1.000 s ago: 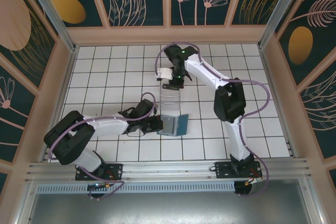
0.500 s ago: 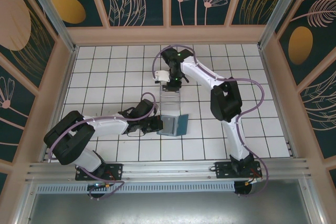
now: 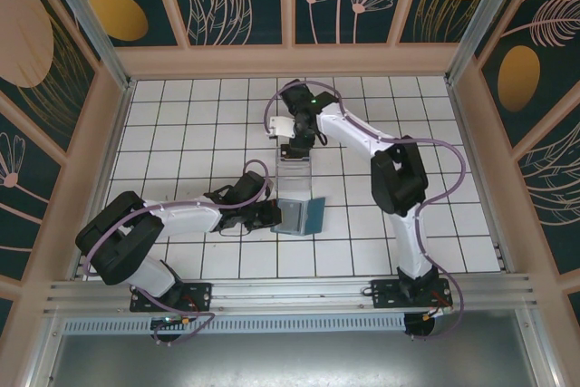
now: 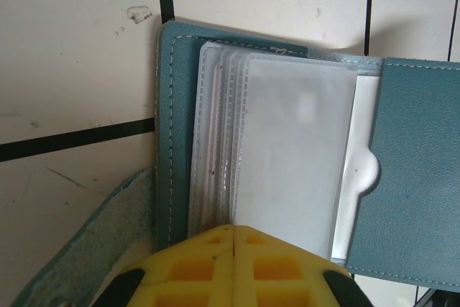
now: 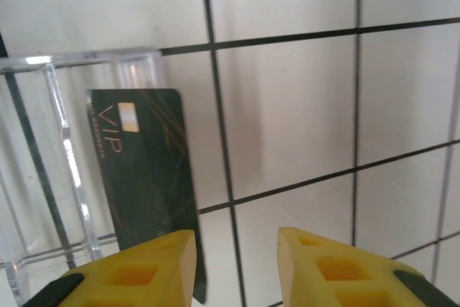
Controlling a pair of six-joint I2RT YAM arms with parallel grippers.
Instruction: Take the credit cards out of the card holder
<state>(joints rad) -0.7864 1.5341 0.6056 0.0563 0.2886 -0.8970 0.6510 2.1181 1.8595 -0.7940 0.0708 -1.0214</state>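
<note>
Lying ahead of the closed left claw (image 4: 233, 264), the clear plastic sleeves (image 4: 295, 156) are sitting lengthwise away from it in the open card holder (image 4: 417, 170), while the open right claw (image 5: 233, 249) is hovering over the dark VIP card (image 5: 147, 177).

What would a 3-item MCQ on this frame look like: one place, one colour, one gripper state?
1. In the top view, where is the card holder relative to the clear box?
A. Beyond it, by the far wall
B. Nearer the arm bases
C. Against the right wall

2. What colour is the VIP card?
A. Bright red
B. Yellow
C. Dark grey-black

3. What state is the right gripper in?
A. Open
B. Shut on the card
C. Shut on nothing

Answers:
1. B, since the holder lies just below the box in the top view.
2. C, since its face is dark with pale lettering.
3. A, since tile shows between its yellow fingers.
</note>
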